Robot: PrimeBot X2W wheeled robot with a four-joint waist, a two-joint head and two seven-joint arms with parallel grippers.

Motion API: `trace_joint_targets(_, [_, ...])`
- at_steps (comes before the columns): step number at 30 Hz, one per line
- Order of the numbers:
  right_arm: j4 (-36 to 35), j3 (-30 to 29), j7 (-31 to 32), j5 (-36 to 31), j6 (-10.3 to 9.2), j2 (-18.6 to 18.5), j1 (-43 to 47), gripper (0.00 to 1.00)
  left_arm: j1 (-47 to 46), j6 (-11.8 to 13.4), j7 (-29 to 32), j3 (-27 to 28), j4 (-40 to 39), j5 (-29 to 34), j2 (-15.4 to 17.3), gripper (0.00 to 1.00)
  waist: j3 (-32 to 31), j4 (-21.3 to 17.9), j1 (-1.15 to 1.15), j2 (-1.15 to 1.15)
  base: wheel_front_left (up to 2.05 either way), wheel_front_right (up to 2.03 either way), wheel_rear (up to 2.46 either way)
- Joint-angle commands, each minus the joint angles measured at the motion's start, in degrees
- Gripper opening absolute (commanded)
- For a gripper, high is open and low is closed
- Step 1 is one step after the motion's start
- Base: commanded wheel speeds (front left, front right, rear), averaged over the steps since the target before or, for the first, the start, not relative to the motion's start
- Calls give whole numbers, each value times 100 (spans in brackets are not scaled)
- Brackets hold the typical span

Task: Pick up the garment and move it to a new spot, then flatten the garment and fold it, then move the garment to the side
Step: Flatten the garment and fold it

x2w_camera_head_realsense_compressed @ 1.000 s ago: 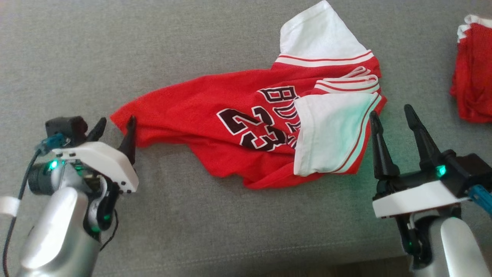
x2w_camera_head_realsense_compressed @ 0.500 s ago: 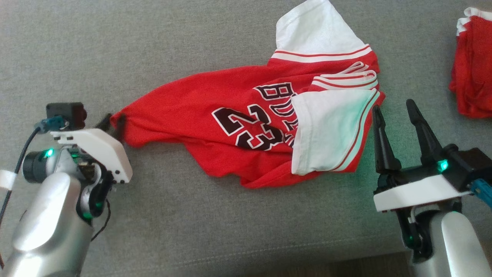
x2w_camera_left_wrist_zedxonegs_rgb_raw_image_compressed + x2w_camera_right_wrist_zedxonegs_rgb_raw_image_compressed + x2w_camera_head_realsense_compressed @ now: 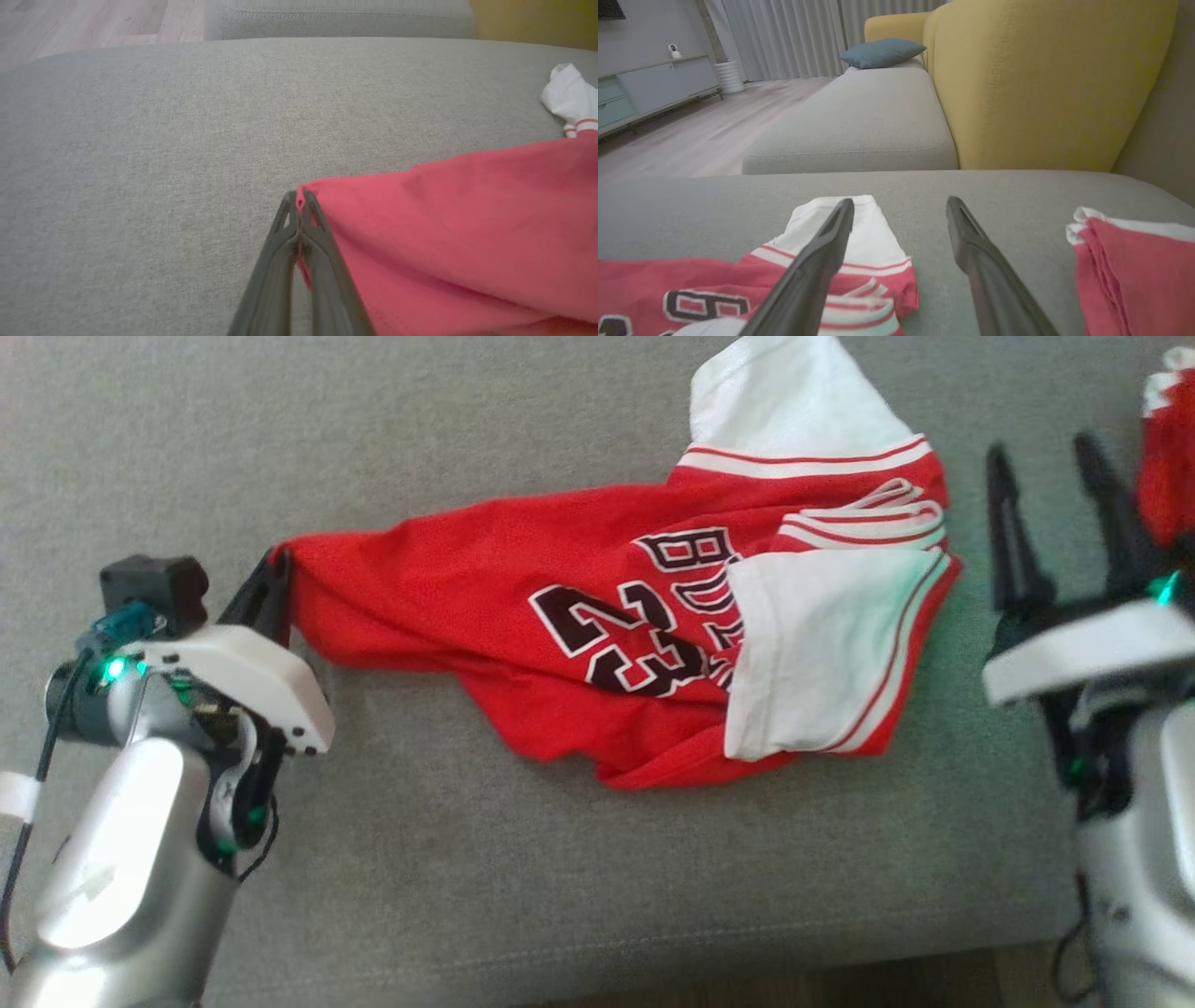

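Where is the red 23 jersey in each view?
Head view: jersey centre, corner pinched in left gripper.
Left wrist view: jersey lower right, corner at the fingertips.
Right wrist view: jersey bottom left, beside the open right gripper.
Shared landmark: its white striped sleeve.

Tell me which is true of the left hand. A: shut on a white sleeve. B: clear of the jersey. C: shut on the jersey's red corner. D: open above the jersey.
C: the left hand is pinched shut on the red corner of the jersey.
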Motion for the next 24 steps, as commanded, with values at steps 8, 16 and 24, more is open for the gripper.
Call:
trace_joint_targets(8, [1166,388,548,628,21,-814,-1745,100,-605,31,-150,51,-491,159,16,0,670,461,0,0,0,0,0])
trace_joint_targets(16, [2492,1390,1484,1195,21,-1407,-3335,100,-1053,-57,-307,-169,-511,256,-217,0,1135,843,0,0,0,0,0])
trace_joint_targets(24, [3152,2474,2225,1717,21,-1732,-3959,97,-1180,-113,-407,-270,-452,270,-277,0,1213,931,0,0,0,0,0])
